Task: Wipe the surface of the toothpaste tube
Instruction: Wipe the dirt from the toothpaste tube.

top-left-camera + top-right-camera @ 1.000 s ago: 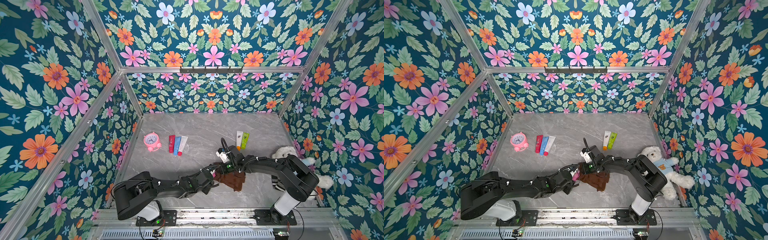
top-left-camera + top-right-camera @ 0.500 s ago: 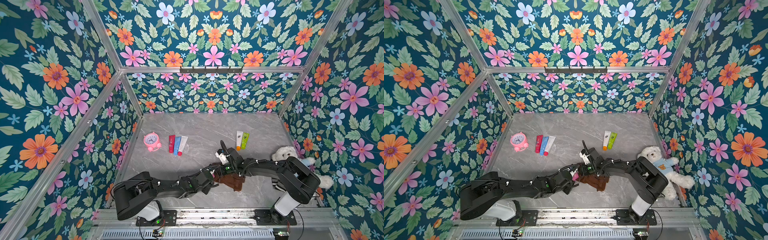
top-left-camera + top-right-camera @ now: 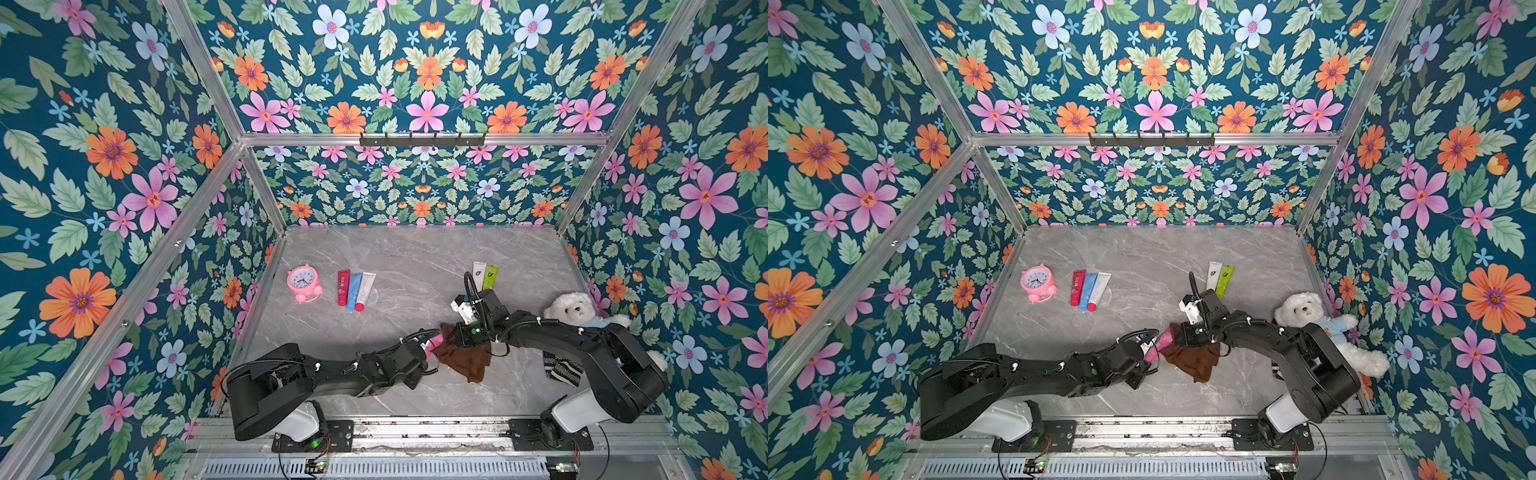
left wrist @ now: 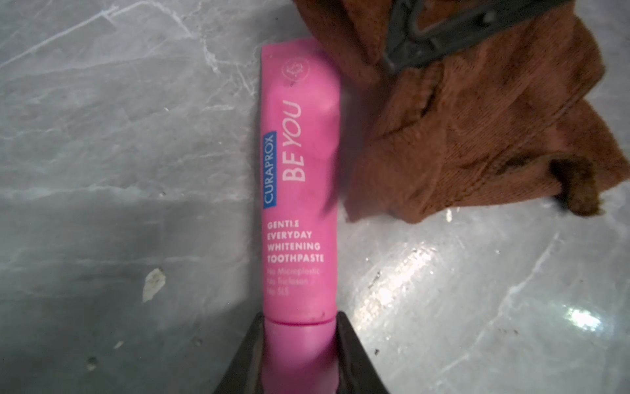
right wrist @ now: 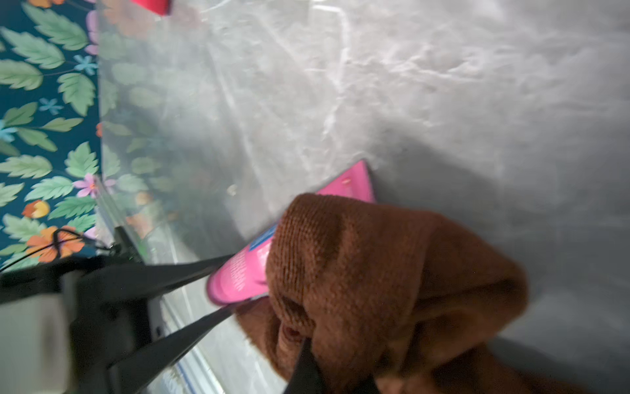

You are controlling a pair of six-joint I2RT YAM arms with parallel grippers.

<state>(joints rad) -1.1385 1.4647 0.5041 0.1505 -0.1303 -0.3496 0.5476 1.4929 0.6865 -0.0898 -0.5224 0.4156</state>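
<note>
A pink toothpaste tube lies low over the grey marble table near the front, in both top views. My left gripper is shut on its cap end. A brown cloth hangs from my right gripper, which is shut on it. The cloth is beside the tube's far part, leaving the flat end in view. In the left wrist view the cloth touches the tube's upper edge.
A pink alarm clock and three tubes lie at the left middle. White and green tubes lie just behind the right wrist. A white teddy bear and a striped cloth sit by the right wall.
My right gripper with the cloth has slid a little along the tube, towards the left arm and then back to the right. The left gripper has held the tube still.
</note>
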